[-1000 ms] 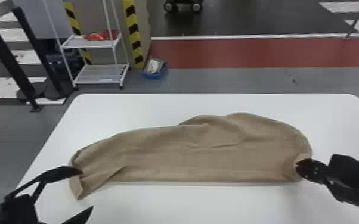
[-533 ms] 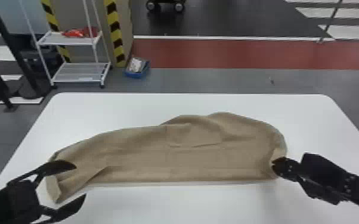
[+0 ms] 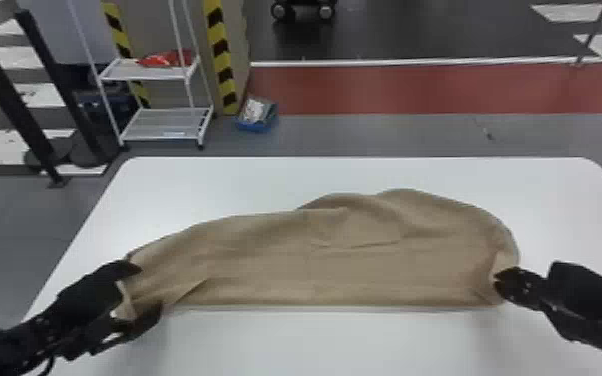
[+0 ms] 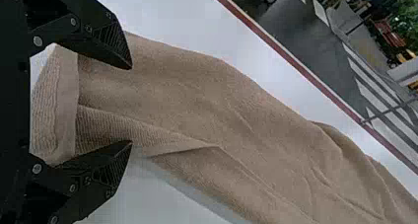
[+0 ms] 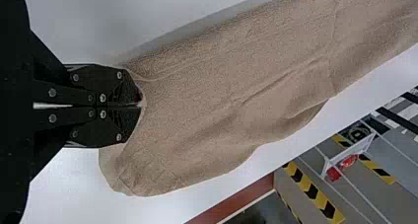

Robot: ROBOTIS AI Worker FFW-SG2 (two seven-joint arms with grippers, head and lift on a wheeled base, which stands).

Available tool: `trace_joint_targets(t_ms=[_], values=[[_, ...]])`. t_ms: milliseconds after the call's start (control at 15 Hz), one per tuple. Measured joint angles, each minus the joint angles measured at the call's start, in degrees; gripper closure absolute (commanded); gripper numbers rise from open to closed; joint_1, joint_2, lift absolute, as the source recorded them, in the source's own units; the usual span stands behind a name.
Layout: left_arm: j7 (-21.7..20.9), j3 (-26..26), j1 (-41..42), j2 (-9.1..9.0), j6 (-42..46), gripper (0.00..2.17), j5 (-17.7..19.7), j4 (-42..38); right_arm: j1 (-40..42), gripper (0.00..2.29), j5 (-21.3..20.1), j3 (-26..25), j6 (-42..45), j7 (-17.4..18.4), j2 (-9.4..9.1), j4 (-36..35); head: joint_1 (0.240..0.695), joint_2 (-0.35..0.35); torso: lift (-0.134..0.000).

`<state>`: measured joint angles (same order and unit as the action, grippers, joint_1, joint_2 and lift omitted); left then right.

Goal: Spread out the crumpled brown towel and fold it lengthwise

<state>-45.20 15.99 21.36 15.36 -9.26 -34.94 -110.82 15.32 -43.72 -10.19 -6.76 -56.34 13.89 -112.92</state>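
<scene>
The brown towel (image 3: 345, 255) lies stretched from left to right across the white table, its front edge fairly straight, its back edge wavy. At its left end is my left gripper (image 3: 140, 295), open, fingers on either side of the towel's end. In the left wrist view the towel (image 4: 207, 100) runs between the parted fingers of the left gripper (image 4: 131, 104), a narrow hemmed end lying between them. My right gripper (image 3: 502, 285) holds the towel's front right corner. In the right wrist view, the right gripper (image 5: 140, 105) is shut on the towel (image 5: 236, 95), which bunches at the fingertips.
The white table (image 3: 375, 340) extends in front of the towel and behind it. Beyond the table stand a white shelf rack (image 3: 165, 125), a blue bin (image 3: 257, 117) on the floor and black posts (image 3: 10, 95) at the left.
My left gripper has moved forward over the towel's left end, still open. The right gripper stays on its corner. The head view has shifted somewhat.
</scene>
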Motion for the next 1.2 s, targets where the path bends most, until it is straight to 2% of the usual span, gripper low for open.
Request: trace_joint_targets(t_ms=[267,733,933,1200], values=[[-0.69,2.65,-0.8,1.76,-1.23,0.42,-1.09,1.41,-0.18,2.25,0.3,-0.4,0.26,0.0,0.26,0.46,0.695,0.127,-0.123],[-3.28,9.15,0.77,4.3,-1.42,0.41,-0.6,1.05,-1.23,2.25,0.41,-0.27,0.3,0.0,0.62,1.73,0.695,0.213,-0.123],[-7.43,10.8,3.31,4.75,1.74,0.42,-0.07,-2.07,-1.46,2.25,0.46,-0.27,0.3,0.0,0.78,1.74,0.695,0.208,-0.123],[-11.38,12.19,11.58,4.08,14.36,0.42,0.27,-11.17,-1.56,2.25,0.29,0.0,0.14,0.0,0.72,1.9,0.695,0.123,-0.123]])
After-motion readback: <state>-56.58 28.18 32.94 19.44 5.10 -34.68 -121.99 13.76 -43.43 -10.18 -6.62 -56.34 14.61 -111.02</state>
